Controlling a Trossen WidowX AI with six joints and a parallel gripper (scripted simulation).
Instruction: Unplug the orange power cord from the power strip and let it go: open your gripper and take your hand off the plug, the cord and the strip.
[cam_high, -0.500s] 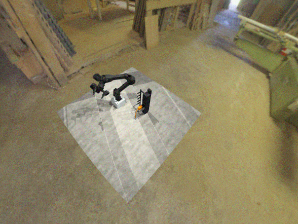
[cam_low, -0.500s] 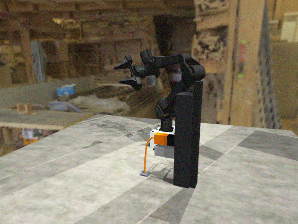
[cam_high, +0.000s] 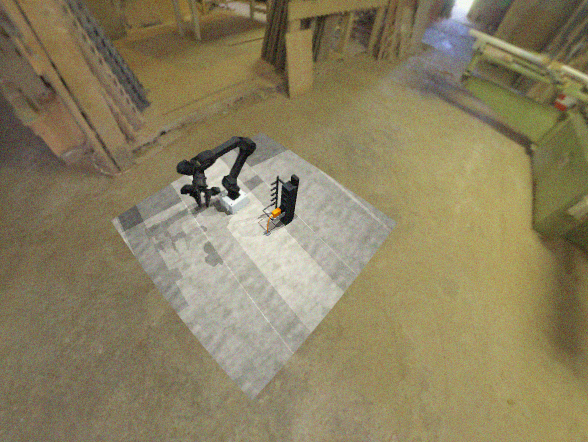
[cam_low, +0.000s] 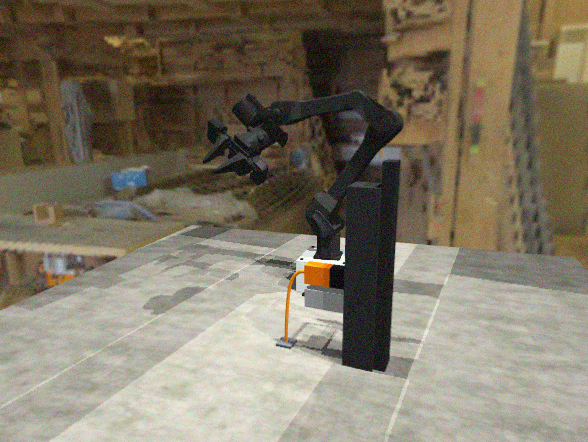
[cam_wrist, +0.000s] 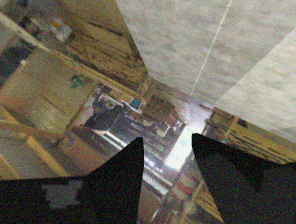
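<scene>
tool: partly apart, holding nothing, high over the bench
plug: seated in strip; approach toward 4 o'clock, pinch the orange body squarely

Power strip sockets hidden behind its edge-on body; orange plug tiny from above.
</scene>
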